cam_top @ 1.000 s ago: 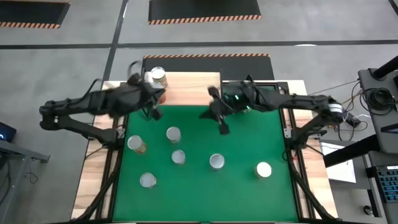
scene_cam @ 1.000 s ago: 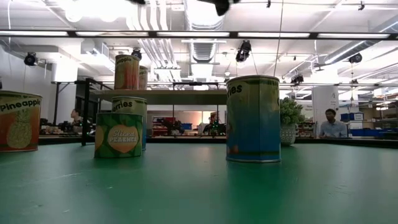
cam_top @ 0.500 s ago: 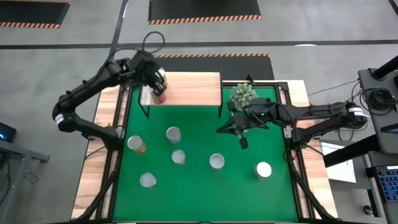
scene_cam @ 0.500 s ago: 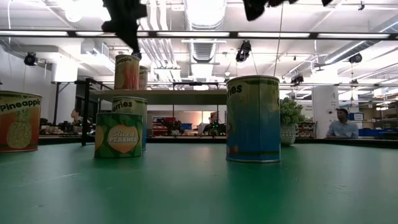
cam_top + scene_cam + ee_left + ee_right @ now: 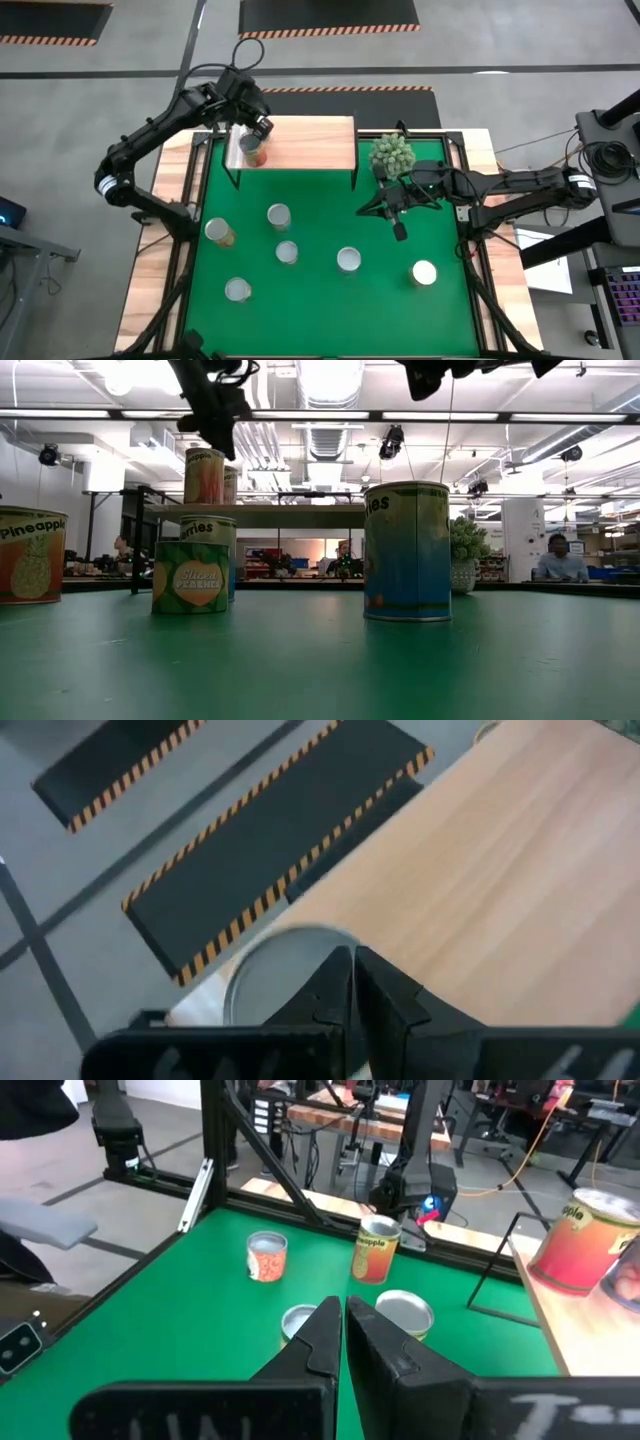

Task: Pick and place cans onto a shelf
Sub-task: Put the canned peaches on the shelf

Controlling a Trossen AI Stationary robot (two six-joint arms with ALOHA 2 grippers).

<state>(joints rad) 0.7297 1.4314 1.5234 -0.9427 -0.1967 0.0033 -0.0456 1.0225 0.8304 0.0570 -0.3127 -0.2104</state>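
While the left pincer (image 5: pixel 258 128) hovers clenched and empty above two cans (image 5: pixel 250 148) on the shelf (image 5: pixel 310 142), the right pincer (image 5: pixel 399 231), also clenched, hangs over the counter (image 5: pixel 320 300), where six cans (image 5: pixel 279 215) stand.

Bright white light comes from long ceiling lamps (image 5: pixel 330 380) in the low view, and they glare so hard that the ceiling around them looks washed out. The green mat-covered bench (image 5: pixel 320 290) is lit evenly from above, with only small soft shadows beside the shiny silver can tops (image 5: pixel 348 260). In the left wrist view the round grey tin top (image 5: pixel 270 970) looks blurry and so do the dark fingers (image 5: pixel 390 1000) close to the camera.
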